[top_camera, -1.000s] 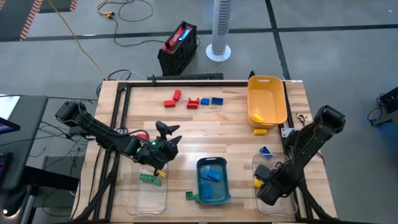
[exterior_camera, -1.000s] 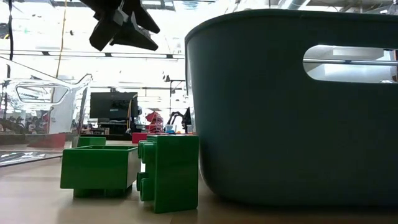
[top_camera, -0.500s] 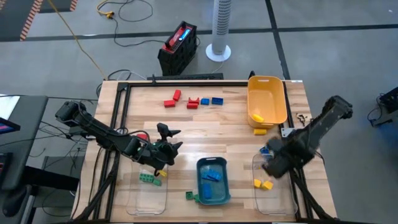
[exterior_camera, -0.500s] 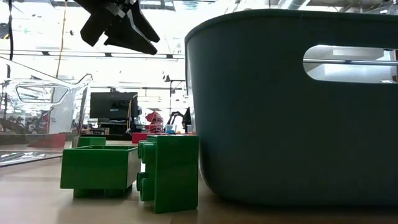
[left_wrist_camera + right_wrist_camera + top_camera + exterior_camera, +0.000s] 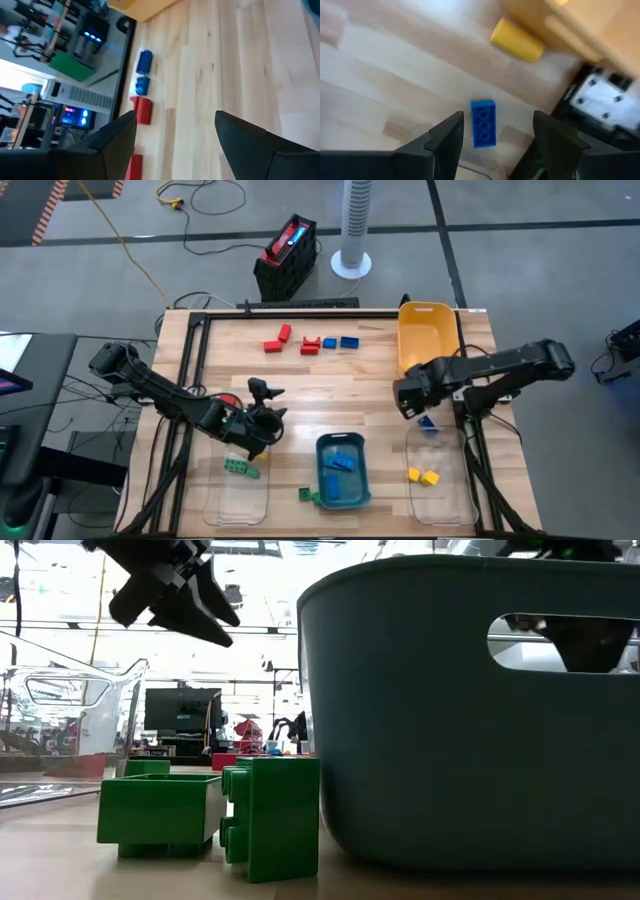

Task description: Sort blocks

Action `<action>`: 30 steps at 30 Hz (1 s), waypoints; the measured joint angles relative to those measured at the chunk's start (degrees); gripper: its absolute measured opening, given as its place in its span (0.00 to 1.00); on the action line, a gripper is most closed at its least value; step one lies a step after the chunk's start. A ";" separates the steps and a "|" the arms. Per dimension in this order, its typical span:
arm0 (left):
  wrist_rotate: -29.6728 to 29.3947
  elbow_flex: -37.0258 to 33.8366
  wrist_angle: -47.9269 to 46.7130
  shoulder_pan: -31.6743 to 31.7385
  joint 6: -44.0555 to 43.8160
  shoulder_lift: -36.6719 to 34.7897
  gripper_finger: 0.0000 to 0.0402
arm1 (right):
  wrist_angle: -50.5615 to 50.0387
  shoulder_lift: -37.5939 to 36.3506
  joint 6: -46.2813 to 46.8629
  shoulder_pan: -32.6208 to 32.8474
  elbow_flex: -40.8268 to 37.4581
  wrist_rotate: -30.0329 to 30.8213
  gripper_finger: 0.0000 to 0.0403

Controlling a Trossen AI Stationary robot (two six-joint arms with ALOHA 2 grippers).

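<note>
The wooden table (image 5: 330, 380) carries a yellow bin (image 5: 430, 340), a teal bin (image 5: 342, 470) and scattered blocks. The right gripper (image 5: 495, 142) hangs with jaws open and empty above a blue block (image 5: 483, 123) beside the yellow bin. The left gripper (image 5: 175, 140), jaws open, hovers near the green blocks (image 5: 239, 468).

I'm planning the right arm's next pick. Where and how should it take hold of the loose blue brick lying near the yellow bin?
Probably from straight above. The blue brick lies flat on the table, studs down, clear of the yellow block. Close the fingers across its two long sides at mid-length. The open right hand hangs over it.
</note>
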 joint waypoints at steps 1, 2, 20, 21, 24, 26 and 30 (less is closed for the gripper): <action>0.60 0.00 -0.97 -0.13 -0.68 0.00 0.65 | 1.88 -0.76 0.03 -0.28 -1.58 -0.79 0.62; 0.66 -0.02 -1.82 -0.29 -1.13 0.00 0.65 | 3.10 -1.42 0.67 -0.37 -2.82 -1.23 0.62; 0.78 -0.02 -2.59 -0.86 -1.05 0.00 0.65 | 12.84 -2.71 16.29 4.34 -14.43 -4.24 0.62; 0.78 -0.02 -2.57 -0.86 -1.17 0.00 0.65 | 12.92 -2.25 16.34 4.16 -14.43 -4.24 0.62; 0.84 -0.02 -2.54 -0.86 -1.79 0.00 0.65 | 13.33 -1.24 16.40 3.55 -14.43 -4.24 0.62; 1.96 -0.02 -2.50 -0.86 -1.78 0.00 0.65 | 13.95 -0.45 16.40 3.13 -14.43 -4.24 0.62; 3.86 -0.46 -1.73 -0.86 -0.92 0.00 0.65 | 14.16 1.23 15.38 1.67 -14.43 -4.63 0.62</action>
